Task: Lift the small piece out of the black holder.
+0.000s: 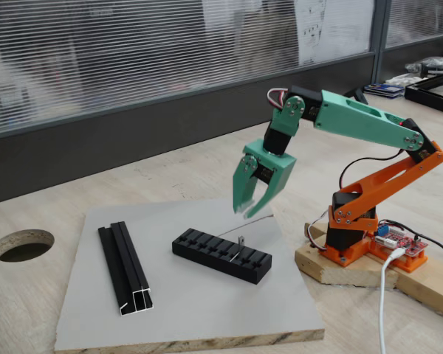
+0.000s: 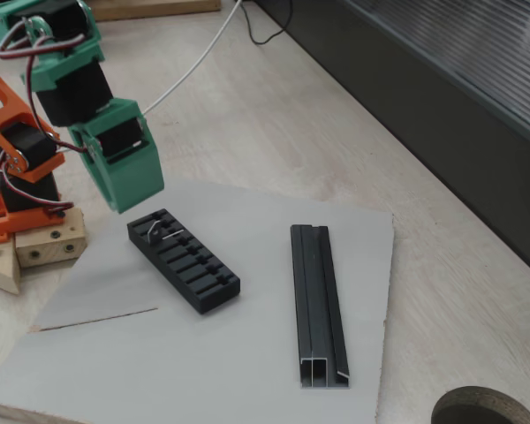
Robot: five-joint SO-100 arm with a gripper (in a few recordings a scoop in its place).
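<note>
Item: gripper (image 1: 251,208), green, two-fingered, on a green-and-orange arm. It hangs mid-frame in a fixed view, tips pointing down, above and clear of the block below. The fingers are nearly shut, with nothing between them.

Item: black holder (image 1: 221,254), a slotted block lying on the grey board (image 1: 184,310), lower centre of the frame. In the other fixed view it sits left of centre (image 2: 184,261), just below the green gripper (image 2: 124,199).

Item: small piece (image 1: 241,242), a thin grey tab standing upright in a slot toward the holder's right end in that view. It shows near the holder's upper-left end (image 2: 153,231) in the other view, almost under the fingertips.

Item: black rail profile (image 1: 124,268), grooved, on the left of the board, well apart from the holder; not part of the job.

Step in hand, by my reckoning: approach. The piece is still seated, and nothing has been gripped.

Next move calls for opening the fingers wider, then a descent so the fingers straddle the tab, then a narrow close on its flat faces. The tab is slight, so alignment matters; a pull straight up should free it without dragging the holder.
</note>
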